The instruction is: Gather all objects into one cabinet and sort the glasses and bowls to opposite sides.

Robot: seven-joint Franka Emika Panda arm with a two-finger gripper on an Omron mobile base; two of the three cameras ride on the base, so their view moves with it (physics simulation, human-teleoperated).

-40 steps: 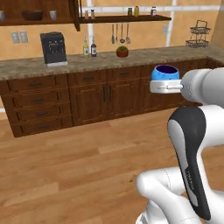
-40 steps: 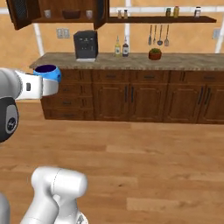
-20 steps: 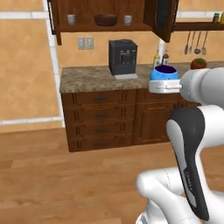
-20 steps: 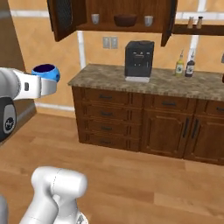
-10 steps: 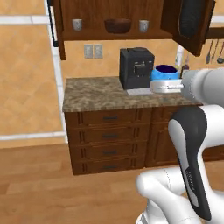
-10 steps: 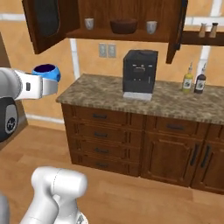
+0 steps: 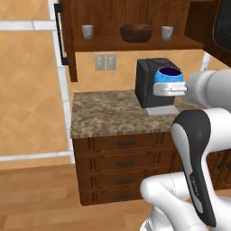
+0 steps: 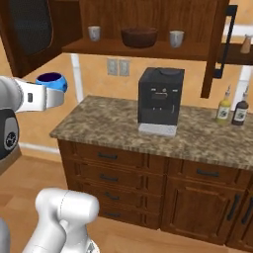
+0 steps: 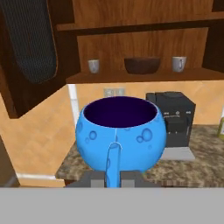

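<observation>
Fingers pinch handle of blue mug, held upright well above counter height. Open cabinet at 12 o'clock; bowl mid-shelf, grey mugs flanking. Advice: lift above shelf lip, keep level, set beside a mug, clear of bowl.

coffee machine: black boxy thing, sits upright on the counter toward the back wall, on a pale grey base plate
counter: speckled granite top, brown and grey
drawer cabinets: dark wood, under the counter, stack of drawers with small black pulls
wall outlets: grey double plate on the tan wall, just left of the coffee machine
bottles: two at the back of the counter, right of the machine; one yellowish, one dark, sauce or oil maybe, too small to tell
floor: light wood planks
</observation>
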